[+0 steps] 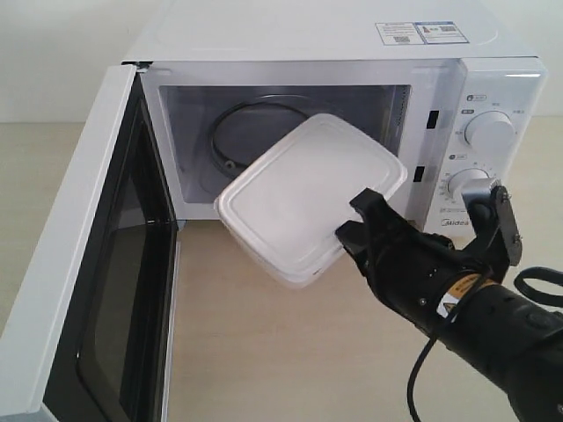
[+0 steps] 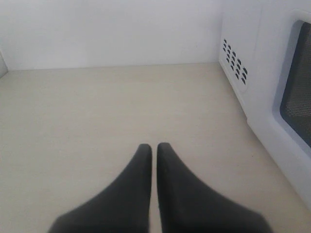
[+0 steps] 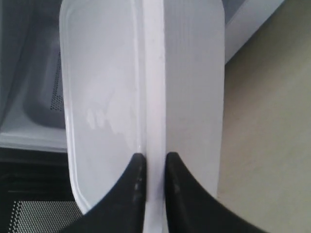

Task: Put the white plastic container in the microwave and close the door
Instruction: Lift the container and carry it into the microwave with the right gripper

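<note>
Right gripper (image 1: 354, 217), black, sits closest in the exterior view, at lower right, on its dark arm (image 1: 493, 325). Jaws pinch the rim of the white plastic container (image 1: 303, 198) at the middle of its near-right side; the right wrist view shows the two fingertips (image 3: 137, 167) either side of the lid's edge, with the rim between them.

Container is held clear of the table (image 1: 264, 352) and tilted, lid facing up and toward the camera. Its far end overlaps the mouth of the microwave (image 1: 325, 35); its near-left corner hangs out in front of the sill. How far the far end reaches inside: cannot tell.

Door (image 1: 70, 264) is swung wide open to the left, its dark window and black inner frame facing the cavity. Turntable ring (image 1: 230, 141) shows behind the container. Two dials (image 1: 490, 132) on the right panel, stickers (image 1: 420, 32) on top.

Left gripper (image 2: 154, 146): jaws pressed together, nothing between them, above bare table beside the microwave's vented side wall (image 2: 234, 60). It does not appear in the exterior view.
</note>
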Robot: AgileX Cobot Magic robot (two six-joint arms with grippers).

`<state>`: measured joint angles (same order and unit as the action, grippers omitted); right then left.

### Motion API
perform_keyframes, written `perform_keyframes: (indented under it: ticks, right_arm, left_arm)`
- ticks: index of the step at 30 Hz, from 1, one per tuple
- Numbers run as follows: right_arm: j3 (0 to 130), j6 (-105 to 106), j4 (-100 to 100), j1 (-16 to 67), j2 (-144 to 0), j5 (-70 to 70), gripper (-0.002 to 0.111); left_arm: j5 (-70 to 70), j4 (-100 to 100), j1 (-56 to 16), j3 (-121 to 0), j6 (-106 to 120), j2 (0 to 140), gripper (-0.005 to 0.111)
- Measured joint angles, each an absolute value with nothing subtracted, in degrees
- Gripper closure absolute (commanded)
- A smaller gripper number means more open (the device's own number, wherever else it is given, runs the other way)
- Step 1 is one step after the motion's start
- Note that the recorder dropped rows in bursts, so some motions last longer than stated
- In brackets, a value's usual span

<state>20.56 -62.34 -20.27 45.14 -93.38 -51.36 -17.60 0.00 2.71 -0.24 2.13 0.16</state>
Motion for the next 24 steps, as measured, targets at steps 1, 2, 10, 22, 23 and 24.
perform_keyframes:
  ticks: [1,2,10,22,23,24]
  right_arm:
    - [21.17,-62.07,-21.30,45.14,-93.38,-51.36,0.108]
    - [21.81,-61.95,-22.06,45.14,-93.38,-51.00,0.108]
    - [32.22,-57.55,-33.16,45.14,-93.46,-45.10,0.108]
    - [41.24,-53.10,-36.82,45.14,-100.92,-40.08,0.108]
    - [41.71,-53.10,-36.91,45.14,-101.82,-40.08,0.108]
    - [42.43,-53.10,-37.05,45.14,-102.68,-39.96,0.108]
  left_arm:
    - [-17.60,0.00,2.71,-0.24,2.13,0.16,0.102]
    - [-17.60,0.00,2.71,-0.24,2.13,0.16,0.102]
    - [-17.60,0.00,2.71,-0.24,2.13,0.16,0.102]
    - [-17.60,0.00,2.71,-0.24,2.13,0.16,0.102]
    - [-17.60,0.00,2.71,-0.24,2.13,0.16,0.102]
    - [-17.60,0.00,2.71,-0.24,2.13,0.16,0.102]
